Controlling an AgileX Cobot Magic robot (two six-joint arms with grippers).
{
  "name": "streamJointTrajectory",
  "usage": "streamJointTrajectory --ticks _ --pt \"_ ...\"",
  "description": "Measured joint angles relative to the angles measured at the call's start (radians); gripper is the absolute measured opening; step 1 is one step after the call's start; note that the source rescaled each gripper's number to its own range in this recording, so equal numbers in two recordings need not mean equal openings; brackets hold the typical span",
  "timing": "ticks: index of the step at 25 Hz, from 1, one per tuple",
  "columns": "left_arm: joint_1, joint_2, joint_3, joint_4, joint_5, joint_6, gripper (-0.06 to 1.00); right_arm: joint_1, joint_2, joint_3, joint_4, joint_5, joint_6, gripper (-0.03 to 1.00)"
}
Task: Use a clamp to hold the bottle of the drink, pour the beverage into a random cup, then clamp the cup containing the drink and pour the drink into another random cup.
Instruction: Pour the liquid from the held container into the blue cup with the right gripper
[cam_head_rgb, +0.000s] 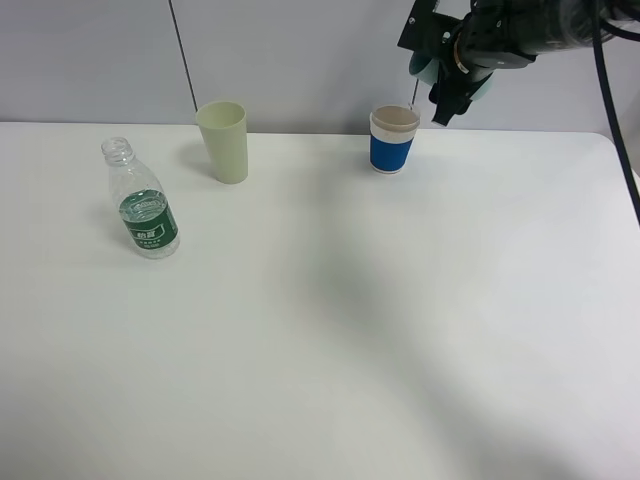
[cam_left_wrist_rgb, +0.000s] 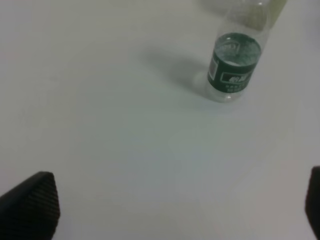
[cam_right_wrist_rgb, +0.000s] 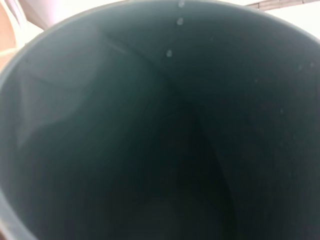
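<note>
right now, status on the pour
Left gripper open, bottle standing ahead of it. Right gripper shut on teal cup, tipped above blue cup. Nothing between them.

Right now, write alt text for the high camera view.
The right hand holds a teal cup tipped above a blue cup at the far side of the table. A green cup and an uncapped bottle stand to the left.
</note>
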Motion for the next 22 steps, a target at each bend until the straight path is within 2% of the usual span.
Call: streamJointTrajectory --ticks 22 --pt "0.000 0.000 0.000 0.000 0.000 0.000 1.00 0.000 0.000 0.000 -0.023 0.023 -0.060 0.00"
